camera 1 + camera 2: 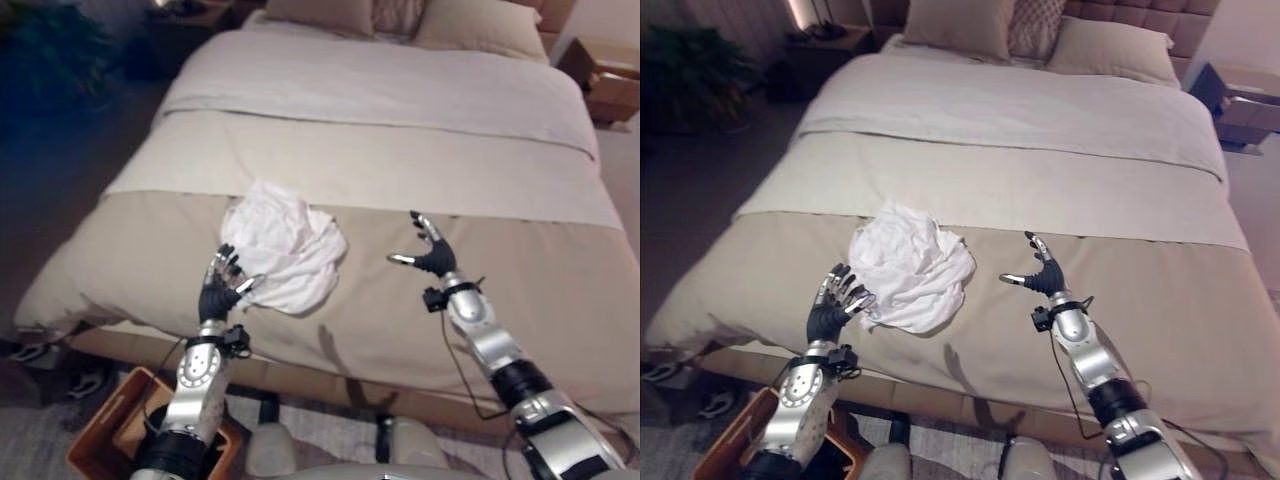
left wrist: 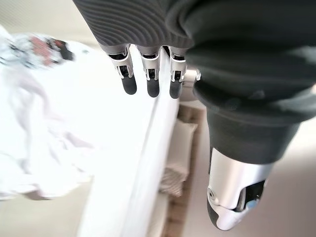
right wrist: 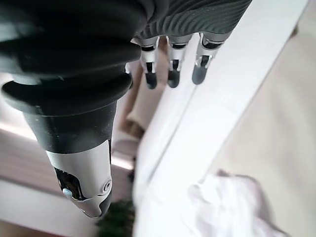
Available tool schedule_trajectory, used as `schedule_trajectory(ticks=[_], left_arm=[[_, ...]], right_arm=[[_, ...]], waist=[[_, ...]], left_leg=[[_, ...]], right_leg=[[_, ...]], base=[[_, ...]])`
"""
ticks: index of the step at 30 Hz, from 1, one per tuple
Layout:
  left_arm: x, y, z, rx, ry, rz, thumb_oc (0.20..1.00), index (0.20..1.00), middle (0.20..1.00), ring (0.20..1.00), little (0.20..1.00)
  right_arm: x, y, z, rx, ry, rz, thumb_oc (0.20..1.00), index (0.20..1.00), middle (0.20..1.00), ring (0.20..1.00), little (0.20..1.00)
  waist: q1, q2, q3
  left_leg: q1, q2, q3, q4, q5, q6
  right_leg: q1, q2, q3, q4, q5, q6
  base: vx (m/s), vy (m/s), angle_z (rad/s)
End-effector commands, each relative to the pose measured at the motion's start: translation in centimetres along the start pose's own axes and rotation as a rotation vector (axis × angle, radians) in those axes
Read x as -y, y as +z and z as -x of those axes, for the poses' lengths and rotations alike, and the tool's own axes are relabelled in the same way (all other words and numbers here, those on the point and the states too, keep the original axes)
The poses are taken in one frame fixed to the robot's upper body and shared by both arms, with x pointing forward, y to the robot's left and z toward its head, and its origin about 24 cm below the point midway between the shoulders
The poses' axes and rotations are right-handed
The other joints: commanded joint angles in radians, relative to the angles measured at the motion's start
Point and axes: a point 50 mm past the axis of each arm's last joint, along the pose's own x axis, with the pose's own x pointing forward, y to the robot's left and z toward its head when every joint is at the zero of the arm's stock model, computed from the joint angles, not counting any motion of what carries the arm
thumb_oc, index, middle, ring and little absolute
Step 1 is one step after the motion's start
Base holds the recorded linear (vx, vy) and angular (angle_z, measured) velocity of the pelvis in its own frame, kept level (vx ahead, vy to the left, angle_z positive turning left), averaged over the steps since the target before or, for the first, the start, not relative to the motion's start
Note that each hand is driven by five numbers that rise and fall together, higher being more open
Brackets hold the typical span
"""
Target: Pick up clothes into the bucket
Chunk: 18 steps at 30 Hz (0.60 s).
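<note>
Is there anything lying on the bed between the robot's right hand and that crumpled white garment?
No. In the left eye view only bare tan bed cover separates the right hand from the white garment. The left hand is at the garment's near edge.

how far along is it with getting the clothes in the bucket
Barely started. Nothing looks done: the white garment lies crumpled on the bed, and the orange bucket sits on the floor at the bed's foot. In hand: the left hand is open at the garment's near edge, not gripping; the right hand is open above the cover beside it. Left: grasp, lift, drop in the bucket.
</note>
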Motion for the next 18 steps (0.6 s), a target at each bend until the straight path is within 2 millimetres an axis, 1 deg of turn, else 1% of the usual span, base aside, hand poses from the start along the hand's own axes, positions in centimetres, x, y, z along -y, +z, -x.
schedule_trajectory(ticks=[1,2,3,4,5,6,8,10,11,14,16,18], left_arm=[[0.7,2.8,-0.8,0.139,-0.080,-0.003,1.000,1.000,1.000,1.000,1.000],[0.7,2.8,-0.8,0.139,-0.080,-0.003,1.000,1.000,1.000,1.000,1.000],[1.0,2.9,-1.0,0.143,-0.100,0.002,1.000,1.000,1.000,1.000,1.000],[1.0,2.9,-1.0,0.143,-0.100,0.002,1.000,1.000,1.000,1.000,1.000],[0.9,3.2,-1.2,0.152,-0.101,0.016,1.000,1.000,1.000,1.000,1.000],[1.0,3.4,-1.3,0.159,-0.100,0.019,1.000,1.000,1.000,1.000,1.000],[1.2,3.7,-1.4,0.170,-0.107,0.019,1.000,1.000,1.000,1.000,1.000],[1.7,4.4,-1.6,0.202,-0.127,0.010,1.000,1.000,1.000,1.000,1.000],[2.0,4.7,-1.8,0.213,-0.138,0.005,1.000,1.000,1.000,1.000,1.000],[2.4,5.5,-1.9,0.248,-0.164,-0.016,1.000,1.000,1.000,1.000,1.000],[2.5,5.8,-1.8,0.261,-0.173,-0.026,1.000,1.000,1.000,1.000,1.000],[2.5,6.3,-1.8,0.277,-0.173,-0.031,1.000,1.000,1.000,1.000,1.000]], right_arm=[[1.6,4.7,-2.8,0.172,-0.090,0.087,1.000,1.000,1.000,1.000,1.000],[1.6,4.7,-2.8,0.172,-0.091,0.087,1.000,1.000,1.000,1.000,1.000],[2.4,6.0,-4.1,0.202,-0.145,0.143,1.000,1.000,1.000,1.000,1.000],[2.4,6.0,-4.1,0.202,-0.145,0.143,1.000,1.000,1.000,1.000,1.000],[3.5,6.8,-5.2,0.204,-0.186,0.215,1.000,1.000,1.000,1.000,1.000],[4.3,7.7,-5.8,0.221,-0.211,0.257,1.000,1.000,1.000,1.000,1.000],[5.7,8.7,-6.5,0.237,-0.258,0.326,1.000,1.000,1.000,1.000,1.000],[7.7,9.7,-7.2,0.241,-0.317,0.406,1.000,1.000,1.000,1.000,1.000],[8.5,9.8,-7.5,0.226,-0.337,0.435,1.000,1.000,1.000,1.000,1.000],[11.3,11.3,-8.1,0.222,-0.385,0.544,1.000,1.000,1.000,1.000,1.000],[12.4,11.5,-8.1,0.210,-0.410,0.577,1.000,1.000,1.000,1.000,1.000],[13.6,12.1,-8.3,0.202,-0.429,0.642,1.000,1.000,1.000,1.000,1.000]], waist=[[0.010,-0.010,0.094],[0.010,-0.010,0.094],[0.018,-0.003,0.128],[0.018,-0.003,0.128],[0.027,-0.003,0.151],[0.031,-0.005,0.165],[0.039,-0.010,0.197],[0.051,-0.008,0.231],[0.059,-0.009,0.241],[0.085,-0.008,0.271],[0.099,-0.010,0.271],[0.117,-0.010,0.271]], left_leg=[[-0.104,-0.003,-0.022,0.060,0.053,-0.018],[-0.105,-0.002,-0.021,0.060,0.053,-0.018],[-0.151,-0.011,-0.004,0.089,0.050,-0.012],[-0.152,-0.011,-0.004,0.089,0.050,-0.012],[-0.182,-0.019,0.001,0.100,0.047,-0.007],[-0.200,-0.022,0.004,0.107,0.045,-0.005],[-0.247,-0.027,0.001,0.128,0.044,-0.003],[-0.299,-0.036,-0.009,0.154,0.042,-0.004],[-0.322,-0.040,-0.017,0.163,0.044,-0.005],[-0.394,-0.053,-0.039,0.205,0.043,-0.005],[-0.455,-0.062,-0.054,0.230,0.043,-0.004],[-0.524,-0.074,-0.072,0.254,0.045,-0.008]], right_leg=[[0.042,-0.108,0.009,0.059,0.042,0.116],[0.041,-0.109,0.010,0.060,0.042,0.116],[-0.004,-0.127,0.010,0.060,0.064,0.117],[-0.005,-0.127,0.010,0.060,0.064,0.117],[-0.033,-0.141,0.000,0.057,0.079,0.120],[-0.049,-0.146,-0.004,0.058,0.087,0.121],[-0.086,-0.158,-0.008,0.066,0.096,0.122],[-0.123,-0.170,-0.022,0.096,0.090,0.123],[-0.138,-0.174,-0.026,0.105,0.087,0.122],[-0.193,-0.186,-0.037,0.161,0.069,0.118],[-0.238,-0.190,-0.048,0.198,0.055,0.114],[-0.288,-0.199,-0.060,0.232,0.043,0.112]], base=[[-0.15,0.137,-0.69],[-0.19,0.150,-0.34],[-0.11,0.090,-0.20],[-0.15,0.147,-0.15],[-0.07,0.078,-0.10],[-0.11,0.088,-0.16],[-0.10,0.024,-0.02],[-0.09,0.007,0.05],[-0.08,0.001,0.24],[-0.05,-0.001,0.31],[-0.02,-0.030,0.33],[-0.01,-0.064,0.33]])
